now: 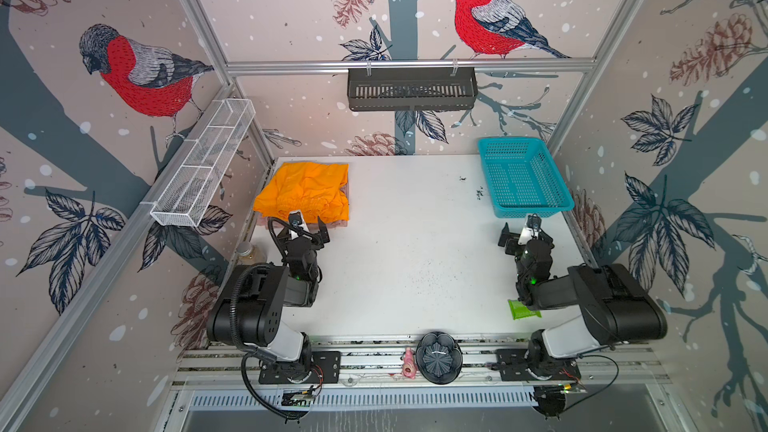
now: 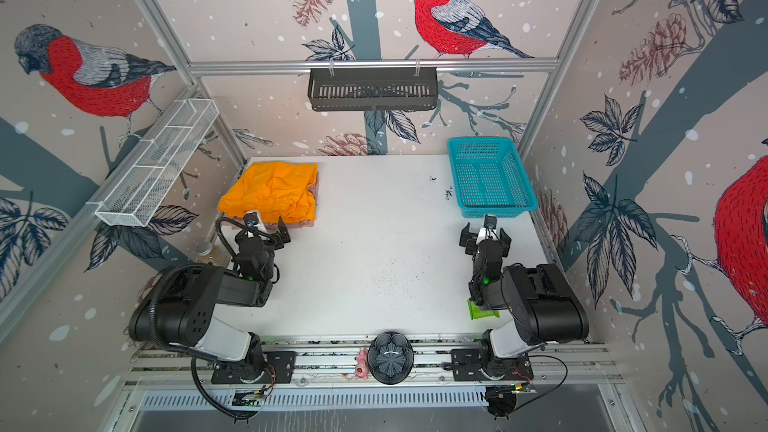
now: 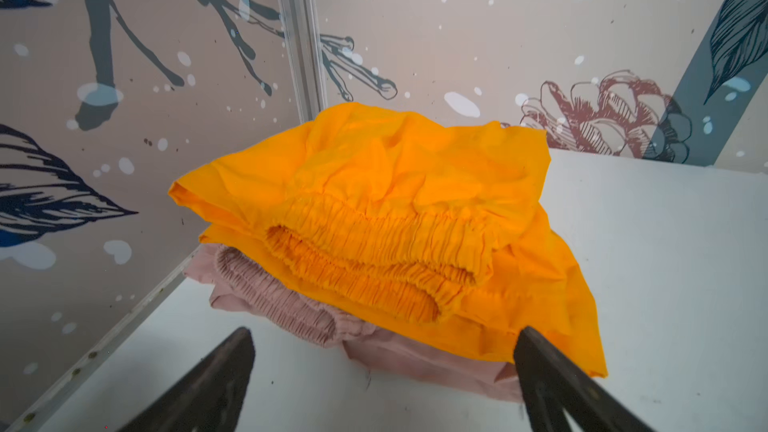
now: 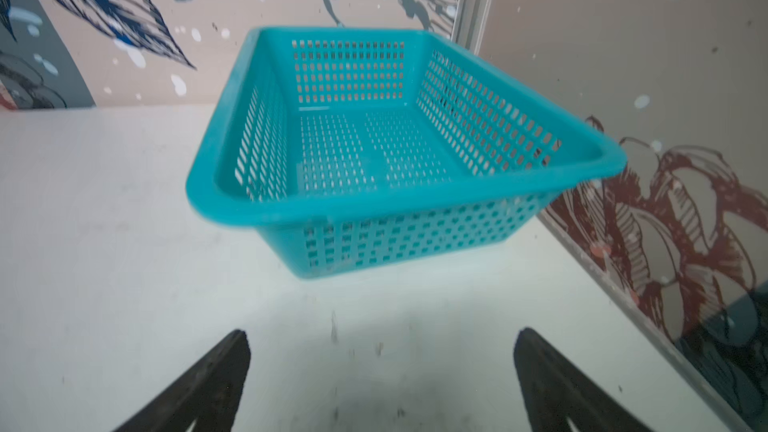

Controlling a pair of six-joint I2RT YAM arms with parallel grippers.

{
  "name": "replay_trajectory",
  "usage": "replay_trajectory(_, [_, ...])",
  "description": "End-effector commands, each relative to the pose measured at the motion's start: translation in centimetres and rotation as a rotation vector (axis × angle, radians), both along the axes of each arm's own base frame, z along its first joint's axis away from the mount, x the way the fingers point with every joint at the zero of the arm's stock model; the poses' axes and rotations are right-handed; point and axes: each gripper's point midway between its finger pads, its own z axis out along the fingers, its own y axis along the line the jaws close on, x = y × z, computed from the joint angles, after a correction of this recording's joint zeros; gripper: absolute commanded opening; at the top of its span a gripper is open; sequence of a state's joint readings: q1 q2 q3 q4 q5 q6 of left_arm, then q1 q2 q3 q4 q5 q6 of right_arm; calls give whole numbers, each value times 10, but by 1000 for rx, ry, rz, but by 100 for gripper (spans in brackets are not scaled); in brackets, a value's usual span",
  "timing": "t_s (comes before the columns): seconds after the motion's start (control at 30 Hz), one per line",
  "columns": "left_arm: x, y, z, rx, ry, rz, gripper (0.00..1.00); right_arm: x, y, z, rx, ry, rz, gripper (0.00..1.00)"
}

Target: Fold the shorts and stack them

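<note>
The shorts lie as a folded stack in the table's back left corner. The orange pair (image 1: 305,191) (image 2: 272,193) (image 3: 374,184) is on top, its gathered waistband toward me. The pink pair (image 3: 270,292) (image 2: 312,193) lies underneath, showing only along the stack's edges. My left gripper (image 1: 301,232) (image 2: 262,231) (image 3: 384,332) stands open just in front of the stack, with nothing between its fingers. My right gripper (image 1: 525,234) (image 2: 485,234) (image 4: 380,334) is open over bare table on the right side, holding nothing.
A teal mesh basket (image 1: 532,209) (image 2: 494,209) (image 4: 415,201) stands empty at the back right, just beyond the right gripper. A green packet (image 1: 523,309) lies under the right arm. A jar (image 1: 249,251) sits by the left wall. A black bowl (image 1: 439,357) and a pink figure (image 1: 409,363) rest on the front rail.
</note>
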State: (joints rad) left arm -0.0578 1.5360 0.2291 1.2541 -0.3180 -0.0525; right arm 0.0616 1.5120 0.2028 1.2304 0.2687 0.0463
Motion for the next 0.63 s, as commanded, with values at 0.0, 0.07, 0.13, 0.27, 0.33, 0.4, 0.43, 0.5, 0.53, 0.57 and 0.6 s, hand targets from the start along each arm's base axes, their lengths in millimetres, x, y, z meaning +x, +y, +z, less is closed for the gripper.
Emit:
replay_trajectory(0.0, [-1, -3, 11, 31, -63, -18, 98, 6, 7, 11, 30, -48, 68, 100])
replay_trajectory(0.07, [2, -3, 8, 25, -33, -14, 98, 9, 7, 6, 36, -6, 67, 100])
replay_trajectory(0.13, [1, -4, 10, 30, -51, -21, 98, 8, 6, 8, 33, -21, 65, 100])
replay_trajectory(0.27, [1, -4, 10, 30, -49, -20, 98, 9, 7, 7, 35, -12, 68, 100])
replay_trajectory(0.33, [1, -4, 9, 30, -46, -18, 98, 9, 7, 7, 35, -13, 68, 100])
replay_trajectory(0.4, [1, -4, 9, 28, -45, -17, 98, 9, 7, 7, 36, -12, 69, 100])
replay_trajectory(0.43, [2, -4, 9, 30, -47, -19, 98, 9, 7, 7, 36, -13, 69, 100])
replay_trajectory(0.5, [2, -4, 8, 30, -43, -20, 98, 9, 7, 7, 37, -12, 69, 100])
replay_trajectory(0.53, [1, -4, 9, 29, -45, -19, 98, 9, 7, 7, 37, -11, 69, 100])
replay_trajectory(0.57, [1, -4, 9, 29, -46, -20, 98, 9, 7, 7, 36, -11, 69, 100])
replay_trajectory(0.6, [1, -4, 9, 30, -45, -20, 98, 9, 7, 7, 37, -11, 69, 100])
